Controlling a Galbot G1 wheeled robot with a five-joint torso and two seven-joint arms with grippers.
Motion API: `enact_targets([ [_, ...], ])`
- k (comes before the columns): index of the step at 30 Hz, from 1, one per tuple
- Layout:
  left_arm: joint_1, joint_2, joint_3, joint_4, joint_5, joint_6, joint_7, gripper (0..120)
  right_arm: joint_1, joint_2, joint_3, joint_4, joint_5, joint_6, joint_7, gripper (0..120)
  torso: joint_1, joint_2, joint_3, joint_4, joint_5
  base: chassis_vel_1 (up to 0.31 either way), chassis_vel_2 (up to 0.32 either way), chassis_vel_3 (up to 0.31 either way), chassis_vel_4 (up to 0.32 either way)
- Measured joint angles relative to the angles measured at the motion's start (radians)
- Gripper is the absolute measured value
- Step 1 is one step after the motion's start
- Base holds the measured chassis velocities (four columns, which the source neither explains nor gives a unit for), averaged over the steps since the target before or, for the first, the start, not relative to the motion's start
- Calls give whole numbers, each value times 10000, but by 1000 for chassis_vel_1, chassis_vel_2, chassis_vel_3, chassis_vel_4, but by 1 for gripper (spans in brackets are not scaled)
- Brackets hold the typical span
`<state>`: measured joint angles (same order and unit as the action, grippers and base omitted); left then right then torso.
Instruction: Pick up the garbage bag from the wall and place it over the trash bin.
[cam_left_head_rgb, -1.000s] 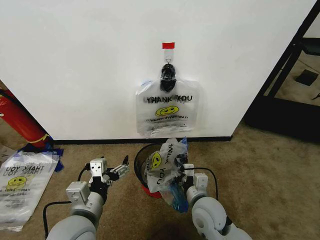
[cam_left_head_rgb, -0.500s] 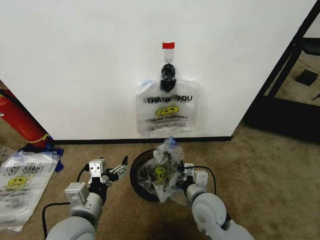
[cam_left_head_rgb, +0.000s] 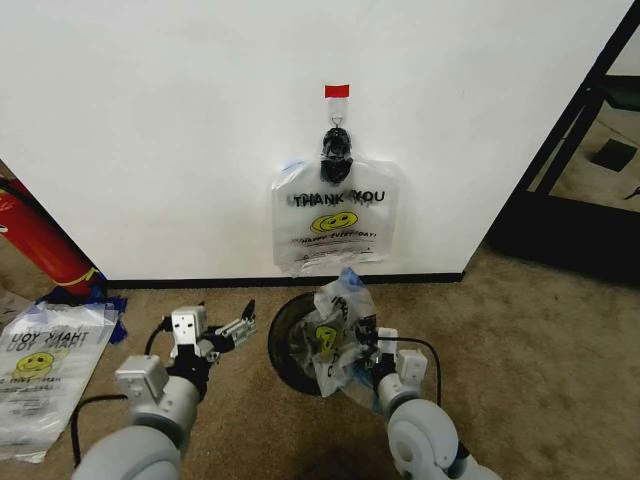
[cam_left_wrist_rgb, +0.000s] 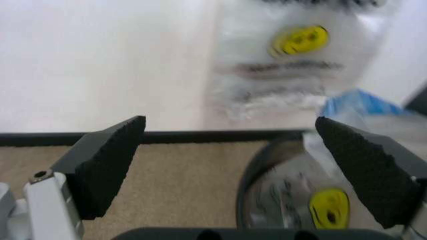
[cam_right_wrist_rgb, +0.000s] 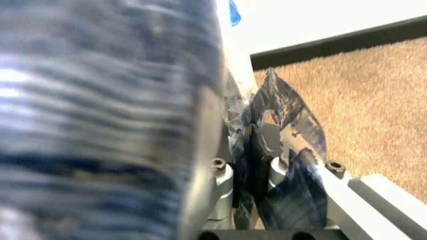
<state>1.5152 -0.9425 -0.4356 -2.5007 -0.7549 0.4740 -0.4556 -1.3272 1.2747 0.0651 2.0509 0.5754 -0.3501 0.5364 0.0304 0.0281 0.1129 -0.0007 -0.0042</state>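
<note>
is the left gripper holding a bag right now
No: the left gripper stands wide open with only carpet between its pads, beside the trash bin.

Garbage bag (cam_left_head_rgb: 338, 330), pinched between the closed fingers of the right gripper (cam_left_head_rgb: 368, 352), now sits slightly higher over the trash bin (cam_left_head_rgb: 288, 345) than 1.0 s ago, when it was bunched with the smiley facing up-left. Bin's red base showed a second ago; now the dark mouth faces the camera and the bin looks tipped. Right gripper has shifted slightly right and toward the robot. Left gripper (cam_left_head_rgb: 240, 327), fingers apart, has risen a little.
</note>
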Motion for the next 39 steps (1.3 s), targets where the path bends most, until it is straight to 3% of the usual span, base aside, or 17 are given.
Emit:
enact_targets([
  [3,-1070,1246,287,-13,-1466,511,-70,100,-195,225,89,69,-335,357,-171,1,1,0,0,-4,1,0,0,0,0],
  [5,-1264,1470,366,-13,-1720,577,-80,100,-226,295,96,69,-394,440,-200,1,0,0,0,-6,1,0,0,0,0],
  [6,-1617,1987,482,-17,-2290,708,-102,100,-244,427,63,56,-459,586,-247,1,1,0,0,-9,1,0,0,0,0],
  [9,-1974,2978,160,-17,-3861,961,-289,100,54,676,-441,-298,-605,885,-342,1,1,0,1,-1,0,0,0,0,0],
  [11,-2345,3497,-37,-17,-5198,1093,-605,100,238,806,-764,-513,-808,969,-357,1,1,0,1,13,6,0,0,0,0],
  [13,-2588,3660,29,-18,-5648,1136,-712,100,252,858,-828,-575,-940,997,-360,1,1,0,1,13,4,0,0,0,0],
  [15,-3805,4101,638,-18,-7095,1260,-1135,100,241,1060,-933,-772,-1557,1081,-375,1,1,0,1,3,0,0,0,0,0],
  [16,-5024,4229,1390,-18,-7870,1379,-1533,100,215,1221,-962,-906,-2086,1154,-380,1,1,0,0,-5,3,0,0,0,0],
  [19,-6116,4213,2209,-19,-8343,1498,-1911,100,198,1341,-983,-994,-2443,1207,-381,1,2,0,1,-11,3,0,0,0,0],
  [20,-7525,3973,3432,-17,-8730,1649,-2474,100,174,1451,-992,-1077,-2791,1257,-388,1,2,0,1,-5,5,0,0,0,0],
  [23,-9853,2884,5356,98,-9735,1819,-3847,100,89,1520,-825,-1191,-3249,1355,-408,1,1,0,0,9,5,0,0,0,0],
  [28,-12651,1133,7952,1135,-10165,1881,-4986,100,-453,1535,28,-1136,-3931,1639,-483,1,2,-1,1,-2,12,0,0,0,0],
  [29,-13220,726,8462,1458,-10237,1897,-5265,100,-625,1549,260,-1071,-4076,1723,-513,1,3,-1,2,-23,3,0,0,0,0],
  [30,-13707,383,8933,1783,-10270,1937,-5522,100,-697,1541,390,-1040,-4136,1772,-525,1,2,0,1,-14,7,0,0,0,0],
  [31,-13971,164,9227,2011,-10272,1980,-5698,100,-730,1537,472,-1027,-4159,1807,-532,1,2,0,0,-12,20,0,0,0,0],
  [36,-14181,-186,9908,2648,-10155,2105,-6089,100,-776,1484,619,-955,-4160,1925,-570,1,2,-1,1,8,6,0,0,0,0],
  [39,-13974,-376,10011,2904,-10098,2112,-6128,100,-807,1431,715,-941,-4128,2002,-579,1,1,-1,1,3,3,0,0,0,0],
])
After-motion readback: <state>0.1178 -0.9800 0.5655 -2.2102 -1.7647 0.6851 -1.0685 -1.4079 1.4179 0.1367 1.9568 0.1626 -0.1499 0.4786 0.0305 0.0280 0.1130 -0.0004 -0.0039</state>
